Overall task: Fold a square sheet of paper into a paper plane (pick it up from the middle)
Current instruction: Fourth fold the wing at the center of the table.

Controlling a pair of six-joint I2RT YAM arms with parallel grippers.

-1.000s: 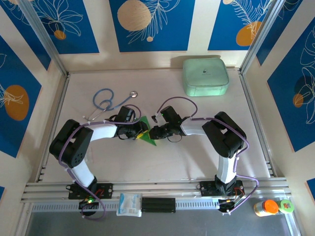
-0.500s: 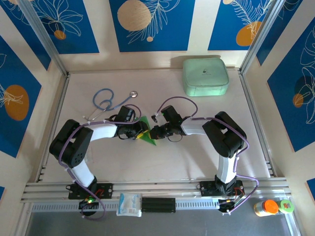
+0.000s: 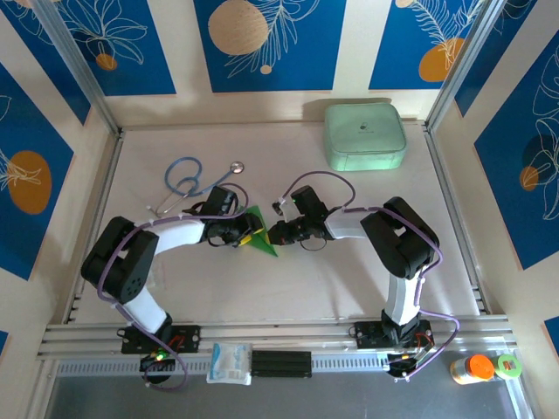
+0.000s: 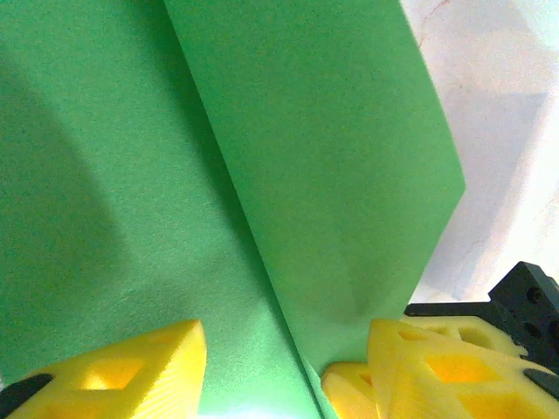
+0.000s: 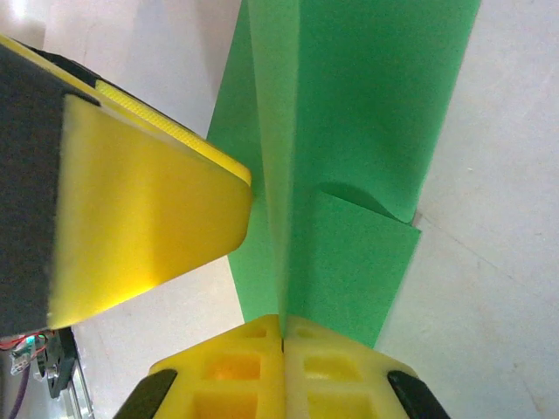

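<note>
Status: the square sheet of paper (image 3: 260, 234), creased down to a small pointed shape, is at mid-worktop (image 3: 306, 288), between the two tools. Right tool (image 5: 282, 325) comes in from 3 o'clock and is clenched on the raised centre fold. Its pads meet with the ridge trapped between them, so treat it as the anchor that holds the crease upright. Left tool (image 4: 284, 371) comes in from 9 o'clock. Its pads (image 4: 122, 367) stand apart either side of a flap, so it looks released, though the close wrist view is poor on contact. My read: you're mid-fold, right holds the spine, left is free to re-grip or press a wing. One flap corner curls up near the right tool, watch it. Mint case (image 3: 365, 135) at 1 o'clock and stethoscope (image 3: 188, 179) at 10 o'clock are well apart from the work
</note>
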